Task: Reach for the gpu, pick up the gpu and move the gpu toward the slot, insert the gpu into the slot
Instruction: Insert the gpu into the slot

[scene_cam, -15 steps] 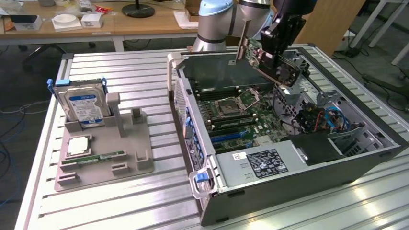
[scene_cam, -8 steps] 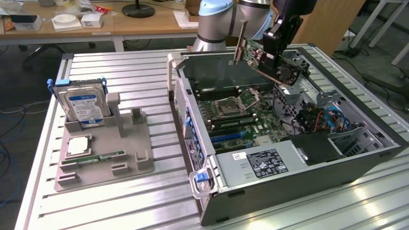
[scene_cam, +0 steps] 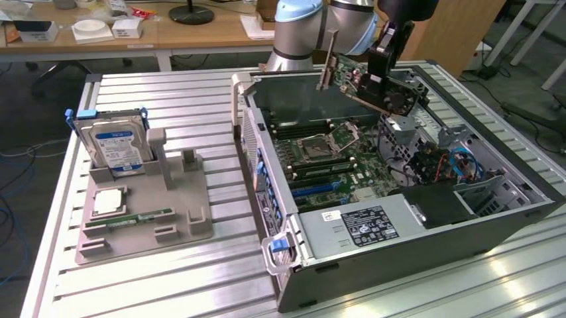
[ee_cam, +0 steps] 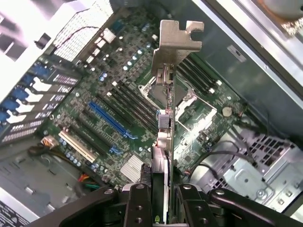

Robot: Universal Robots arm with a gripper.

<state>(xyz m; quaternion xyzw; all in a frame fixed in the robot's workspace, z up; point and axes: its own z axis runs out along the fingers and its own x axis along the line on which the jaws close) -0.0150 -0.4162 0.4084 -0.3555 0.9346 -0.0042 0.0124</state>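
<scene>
- gpu, upper centre of the exterior view: green board, black cooler, silvery bracket.
- gripper: black.
- motherboard: green, with blue connectors.
- hard drive, left: silver, blue-and-white label.
- holder tray: plain beige-grey.
- table: pale grey, ribbed in parallel slats.

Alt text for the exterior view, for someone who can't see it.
The tool holds the gpu above the open computer case, not yet in a slot. On the exterior view's left, a hard drive stands upright in a grey holder.
</scene>
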